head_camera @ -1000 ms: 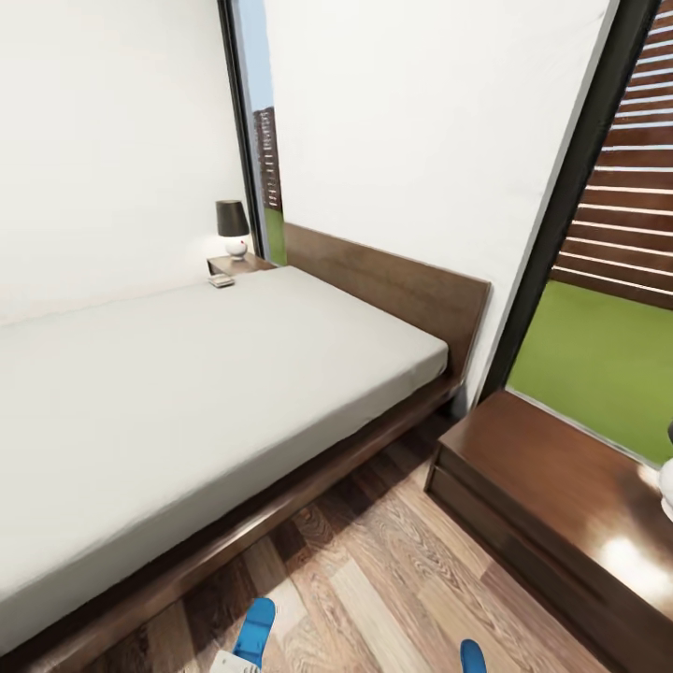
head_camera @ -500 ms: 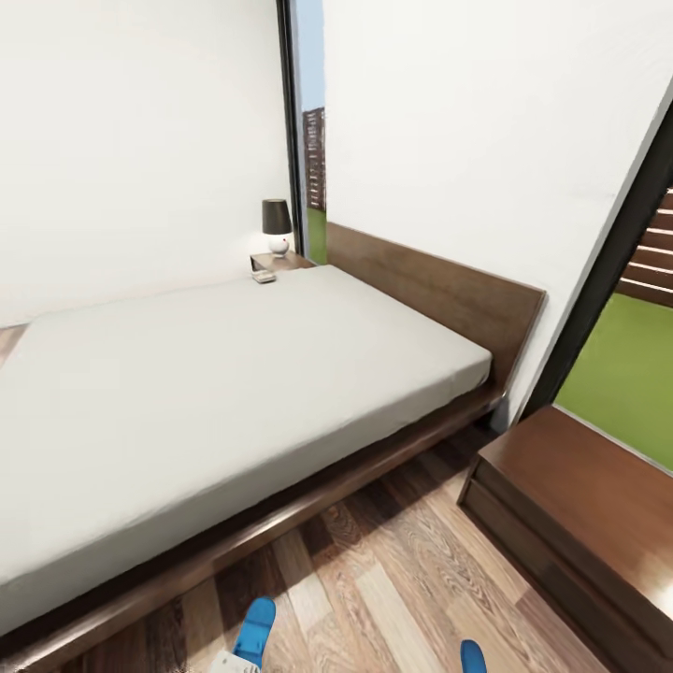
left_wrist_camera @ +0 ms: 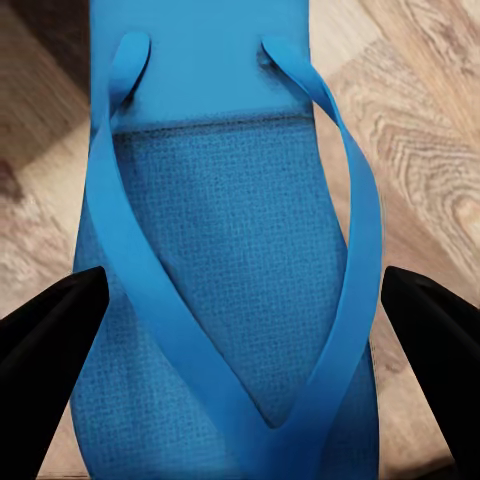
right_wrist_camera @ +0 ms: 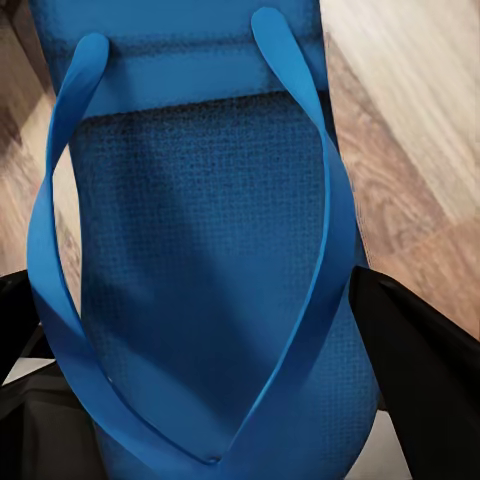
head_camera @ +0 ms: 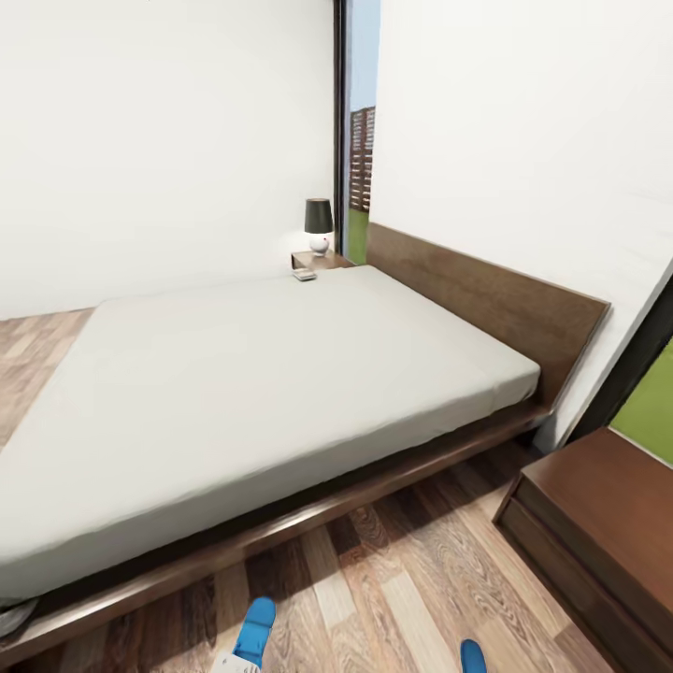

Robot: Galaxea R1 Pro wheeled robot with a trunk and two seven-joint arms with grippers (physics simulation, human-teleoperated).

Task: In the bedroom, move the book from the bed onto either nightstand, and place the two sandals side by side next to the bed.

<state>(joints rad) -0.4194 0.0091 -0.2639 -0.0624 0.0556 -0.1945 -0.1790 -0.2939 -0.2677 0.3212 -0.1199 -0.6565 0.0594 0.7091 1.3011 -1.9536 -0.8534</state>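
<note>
A small lamp with a black shade and a white base stands near the upper middle of the head view, in the far corner. Just right of it a narrow window strip shows blue sky and a slatted fence. At the right edge, green grass shows behind a dark frame.

Home bedroom, bed, nightstand, lamp

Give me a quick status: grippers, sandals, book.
Left gripper shut on one sandal; right gripper shut on the other. Book lies at the bed's far corner near the lamp. Floor beside bed open.
</note>
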